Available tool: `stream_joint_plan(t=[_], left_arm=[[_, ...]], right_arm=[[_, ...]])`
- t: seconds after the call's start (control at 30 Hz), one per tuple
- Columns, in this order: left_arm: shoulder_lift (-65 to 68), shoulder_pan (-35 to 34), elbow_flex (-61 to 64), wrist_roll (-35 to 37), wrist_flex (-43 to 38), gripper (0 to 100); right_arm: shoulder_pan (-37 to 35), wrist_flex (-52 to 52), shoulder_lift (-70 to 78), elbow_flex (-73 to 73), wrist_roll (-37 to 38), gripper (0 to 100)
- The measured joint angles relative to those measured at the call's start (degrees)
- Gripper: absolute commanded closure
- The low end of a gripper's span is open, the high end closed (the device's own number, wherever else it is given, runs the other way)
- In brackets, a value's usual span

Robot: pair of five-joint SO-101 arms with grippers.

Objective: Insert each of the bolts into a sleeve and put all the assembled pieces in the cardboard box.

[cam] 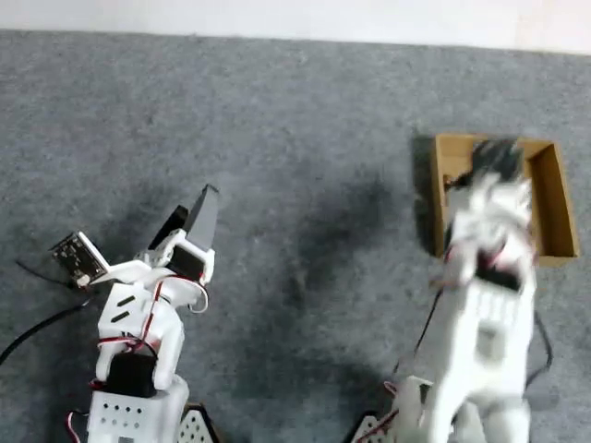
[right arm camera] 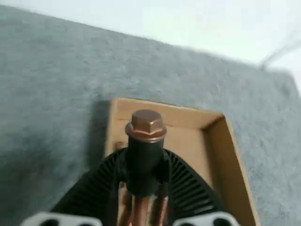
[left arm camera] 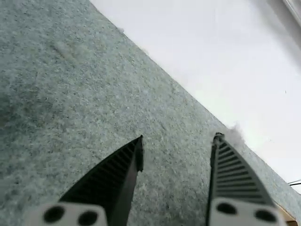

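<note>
My right gripper (right arm camera: pixel 143 176) is shut on an assembled piece: a copper bolt (right arm camera: pixel 145 125) with a hex head seated in a black sleeve (right arm camera: pixel 143 160). It hangs above the far side of the cardboard box (right arm camera: pixel 188 141). In the high view the right arm (cam: pixel 485 277) stretches over the cardboard box (cam: pixel 554 198) at the right of the table. My left gripper (left arm camera: pixel 176 165) stands open over bare grey carpet with nothing between its fingers; in the high view the left gripper (cam: pixel 199 217) is at the lower left, far from the box.
Grey carpet (cam: pixel 295 138) covers the table, with a white wall strip along the far edge. A small circuit board (cam: pixel 78 257) with cables sits beside the left arm. Something small and copper (right arm camera: pixel 120 146) lies at the box's left wall, partly hidden.
</note>
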Motion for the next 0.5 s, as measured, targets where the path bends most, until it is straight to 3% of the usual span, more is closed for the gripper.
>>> stream_joint_plan(t=[0.1,0.33,0.5], left_arm=[[0.00,0.00,0.00,0.00,0.00,78],[0.00,0.00,0.00,0.00,0.00,78],[0.00,0.00,0.00,0.00,0.00,78]], right_arm=[[3.60,3.78,18.99,-14.95,-1.76,99.0],[5.80,24.18,50.11,-45.71,-2.37,98.4],[5.63,34.20,59.25,-58.64,-2.37,82.4]])
